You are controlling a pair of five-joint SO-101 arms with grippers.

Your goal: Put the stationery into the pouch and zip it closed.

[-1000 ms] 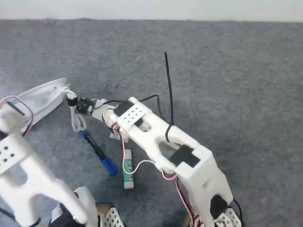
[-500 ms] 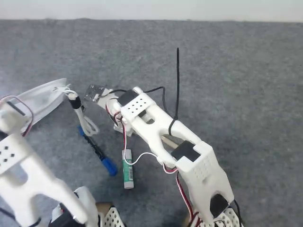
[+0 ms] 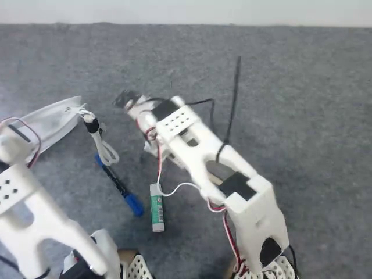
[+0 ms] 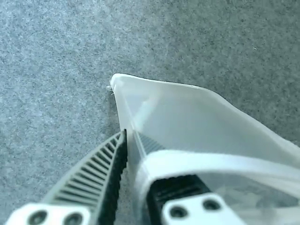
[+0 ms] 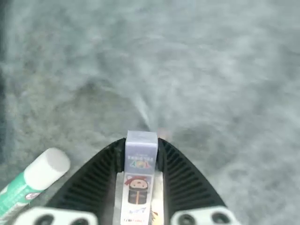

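The pen (image 3: 119, 186) lies between pouch (image 3: 49, 123) and glue stick (image 3: 157, 209).

Smooth translucent plastic pouch (image 4: 197, 122); rough matt grey cloth (carpet-like) on table (image 3: 302, 87).

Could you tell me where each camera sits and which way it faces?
High view: fixed above and behind the arms, facing down over the table; left arm and right arm show.
Left wrist view: on the left wrist, facing along the left gripper, shut on the pouch.
Right wrist view: on the right wrist, facing down at the table past the right gripper, shut on an eraser.
Shared: the glue stick lies in the high and right wrist views.
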